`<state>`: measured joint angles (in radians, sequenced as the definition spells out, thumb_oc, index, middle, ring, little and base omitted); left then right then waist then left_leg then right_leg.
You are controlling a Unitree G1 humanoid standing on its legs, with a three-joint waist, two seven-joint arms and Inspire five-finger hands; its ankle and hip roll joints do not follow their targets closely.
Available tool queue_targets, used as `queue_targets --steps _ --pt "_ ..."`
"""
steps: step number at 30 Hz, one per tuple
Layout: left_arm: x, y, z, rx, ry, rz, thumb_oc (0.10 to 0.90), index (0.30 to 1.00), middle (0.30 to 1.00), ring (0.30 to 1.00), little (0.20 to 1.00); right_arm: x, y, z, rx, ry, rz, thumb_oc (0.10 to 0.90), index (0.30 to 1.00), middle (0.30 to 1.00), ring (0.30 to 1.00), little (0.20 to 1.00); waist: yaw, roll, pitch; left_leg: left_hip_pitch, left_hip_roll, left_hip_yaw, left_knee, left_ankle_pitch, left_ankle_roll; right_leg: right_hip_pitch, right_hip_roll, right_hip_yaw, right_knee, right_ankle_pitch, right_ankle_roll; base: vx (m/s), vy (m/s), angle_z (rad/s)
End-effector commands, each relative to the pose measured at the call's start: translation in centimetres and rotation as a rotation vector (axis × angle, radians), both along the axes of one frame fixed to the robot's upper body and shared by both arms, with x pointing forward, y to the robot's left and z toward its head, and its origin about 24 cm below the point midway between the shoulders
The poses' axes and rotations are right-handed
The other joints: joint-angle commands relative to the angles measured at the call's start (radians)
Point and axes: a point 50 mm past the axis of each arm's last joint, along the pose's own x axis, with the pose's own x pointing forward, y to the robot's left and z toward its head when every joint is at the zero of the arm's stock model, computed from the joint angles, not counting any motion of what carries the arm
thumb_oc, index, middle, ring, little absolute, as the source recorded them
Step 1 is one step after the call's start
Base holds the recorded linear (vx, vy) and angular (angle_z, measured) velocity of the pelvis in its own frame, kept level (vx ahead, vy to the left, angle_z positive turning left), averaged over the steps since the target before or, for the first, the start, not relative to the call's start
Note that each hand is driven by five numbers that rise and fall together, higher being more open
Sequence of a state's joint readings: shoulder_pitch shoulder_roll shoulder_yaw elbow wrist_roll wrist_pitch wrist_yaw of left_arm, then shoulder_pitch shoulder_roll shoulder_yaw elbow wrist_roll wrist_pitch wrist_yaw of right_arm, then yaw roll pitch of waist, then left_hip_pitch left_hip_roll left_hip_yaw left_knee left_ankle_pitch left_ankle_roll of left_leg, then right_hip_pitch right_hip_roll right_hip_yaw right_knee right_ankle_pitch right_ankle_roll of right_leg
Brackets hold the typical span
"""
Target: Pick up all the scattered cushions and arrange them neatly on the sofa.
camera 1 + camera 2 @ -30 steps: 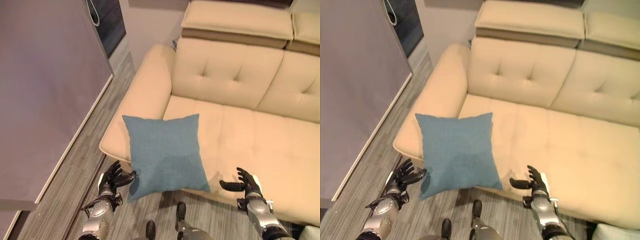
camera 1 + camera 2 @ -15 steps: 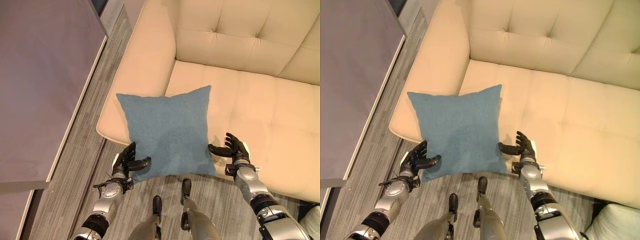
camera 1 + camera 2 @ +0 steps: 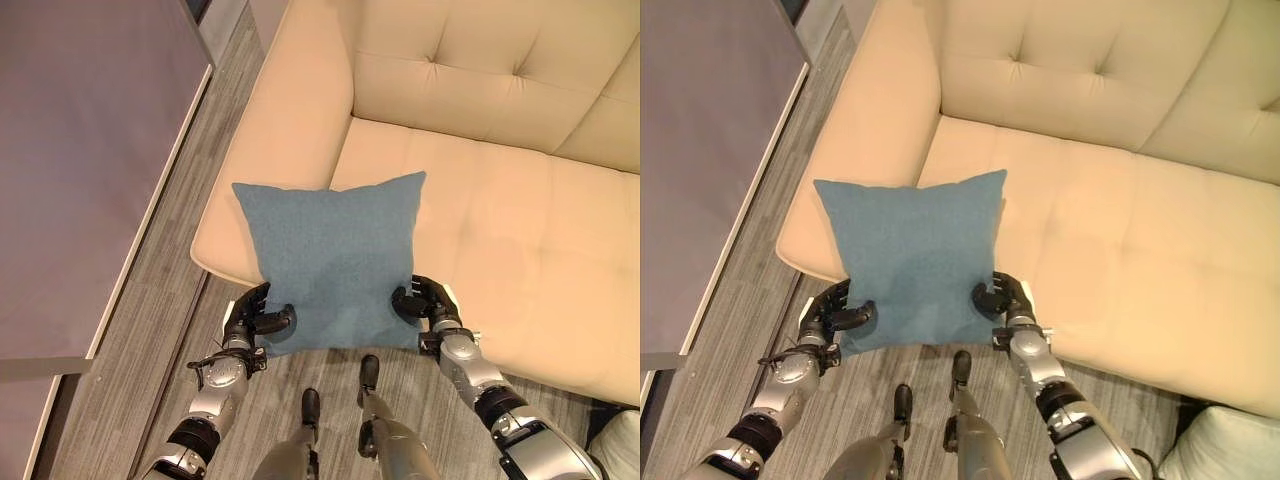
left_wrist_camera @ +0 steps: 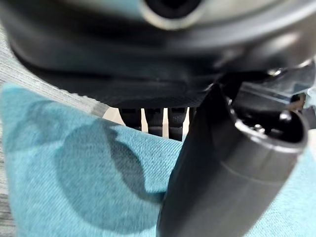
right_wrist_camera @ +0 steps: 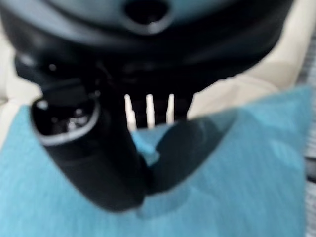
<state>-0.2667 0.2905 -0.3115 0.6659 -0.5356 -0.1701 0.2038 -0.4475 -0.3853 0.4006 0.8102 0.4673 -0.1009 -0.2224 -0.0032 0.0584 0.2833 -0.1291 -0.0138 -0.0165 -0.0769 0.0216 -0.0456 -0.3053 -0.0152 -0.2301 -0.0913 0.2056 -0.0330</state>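
Closed in from both sides since half a second ago: left hand (image 3: 252,322) and right hand (image 3: 425,303) closing on square teal fabric cushion (image 3: 335,262), lying over beige leather sofa (image 3: 500,230) front edge.

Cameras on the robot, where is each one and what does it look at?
Left eye view: on the head, looking down at the blue cushion on the sofa; both arms show, left hand and right hand at the cushion's sides.
Right eye view: same, slightly shifted.
Left wrist view: on the left wrist, thumb on the cushion.
Right wrist view: on the right wrist, likewise.
All four share the cushion.
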Motion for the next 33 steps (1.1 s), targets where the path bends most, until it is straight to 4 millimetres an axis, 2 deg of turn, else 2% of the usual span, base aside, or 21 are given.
queue_targets --steps 1,8,10,15,16,22,23,25,29,30,33 --pt "1.5 -3.3 2.8 -0.025 -0.168 -0.155 0.400 0.300 0.300 0.300 0.300 0.5 6.6 1.9 0.112 -0.142 0.239 0.400 0.300 0.300 0.300 0.300 0.002 -0.052 -0.063 -0.050 -0.042 0.033 -0.010 0.023 -0.008 0.104 -0.019 0.099 0.021 -0.166 0.119 0.06 0.025 0.06" --pt "-1.1 -2.1 0.7 -0.036 -0.088 -0.146 0.400 0.300 0.300 0.300 0.300 -2.9 4.2 -1.0 0.091 -0.066 0.180 0.400 0.300 0.300 0.300 0.300 -0.018 -0.082 -0.125 0.046 -0.036 0.055 -0.010 -0.022 0.008 0.198 -0.014 0.123 0.004 -0.176 0.130 0.10 0.049 -0.07" --pt "-2.0 -2.4 0.2 -0.048 -0.064 -0.170 0.400 0.300 0.300 0.300 0.300 -4.1 3.8 -1.8 0.089 -0.038 0.169 0.400 0.300 0.300 0.300 0.300 -0.029 -0.091 -0.154 0.089 -0.032 0.070 -0.010 -0.041 0.014 0.230 -0.012 0.147 0.004 -0.180 0.137 0.10 0.097 -0.27" --pt "-2.7 -2.7 -0.1 -0.046 -0.046 -0.197 0.400 0.300 0.300 0.300 0.300 -4.8 3.5 -1.7 0.096 -0.046 0.161 0.400 0.300 0.300 0.300 0.300 -0.045 -0.100 -0.186 0.139 -0.026 0.106 -0.010 -0.063 0.025 0.259 -0.007 0.195 0.004 -0.173 0.147 0.02 0.084 -0.43" --pt "-3.0 -2.9 -0.2 -0.059 -0.044 -0.201 0.400 0.300 0.300 0.300 0.300 -4.9 3.7 -1.3 0.109 -0.070 0.158 0.400 0.300 0.300 0.300 0.300 -0.062 -0.101 -0.202 0.158 -0.023 0.146 -0.005 -0.074 0.036 0.256 -0.004 0.240 0.015 -0.161 0.161 -0.03 0.130 -0.48" --pt "-3.3 -3.2 -0.5 -0.076 -0.026 -0.204 0.400 0.300 0.300 0.300 0.300 -5.1 3.8 -0.9 0.128 -0.093 0.157 0.400 0.300 0.300 0.300 0.300 -0.078 -0.100 -0.212 0.171 -0.020 0.200 -0.010 -0.076 0.049 0.231 0.001 0.292 0.045 -0.140 0.186 -0.07 0.069 -0.78" --pt "-3.4 -3.4 -0.6 -0.080 -0.021 -0.216 0.400 0.300 0.300 0.300 0.300 -5.2 3.9 -0.9 0.153 -0.095 0.153 0.400 0.300 0.300 0.300 0.300 -0.088 -0.100 -0.200 0.170 -0.014 0.212 -0.010 -0.071 0.050 0.205 0.007 0.304 0.084 -0.137 0.197 -0.07 -0.002 -0.68" --pt "-3.4 -3.5 -0.5 -0.076 -0.021 -0.228 0.400 0.300 0.300 0.300 0.300 -5.3 3.8 -1.0 0.153 -0.092 0.151 0.400 0.300 0.300 0.300 0.300 -0.090 -0.099 -0.193 0.168 -0.009 0.219 -0.010 -0.069 0.053 0.190 0.010 0.304 0.107 -0.142 0.201 -0.11 -0.029 -0.32" --pt "-3.6 -3.9 -0.9 -0.034 0.000 -0.292 0.400 0.300 0.300 0.300 0.300 -5.5 3.2 -1.1 0.132 -0.085 0.138 0.400 0.300 0.300 0.300 0.300 -0.085 -0.093 -0.179 0.169 0.012 0.242 -0.007 -0.064 0.056 0.193 -0.014 0.250 0.166 -0.184 0.187 -0.11 -0.095 -0.28" --pt "-3.8 -4.1 -1.2 -0.042 0.019 -0.302 0.400 0.300 0.300 0.300 0.300 -5.7 2.5 -1.0 0.115 -0.092 0.125 0.400 0.300 0.300 0.300 0.300 -0.079 -0.091 -0.183 0.166 0.024 0.256 0.000 -0.062 0.052 0.234 -0.040 0.208 0.178 -0.211 0.182 -0.08 -0.108 -0.15" --pt "-3.9 -4.4 -1.3 -0.053 0.024 -0.302 0.400 0.300 0.300 0.300 0.300 -5.7 2.4 -0.9 0.102 -0.093 0.125 0.400 0.300 0.300 0.300 0.300 -0.070 -0.097 -0.194 0.162 0.028 0.271 0.000 -0.061 0.047 0.245 -0.054 0.183 0.153 -0.206 0.181 -0.04 -0.134 0.00"
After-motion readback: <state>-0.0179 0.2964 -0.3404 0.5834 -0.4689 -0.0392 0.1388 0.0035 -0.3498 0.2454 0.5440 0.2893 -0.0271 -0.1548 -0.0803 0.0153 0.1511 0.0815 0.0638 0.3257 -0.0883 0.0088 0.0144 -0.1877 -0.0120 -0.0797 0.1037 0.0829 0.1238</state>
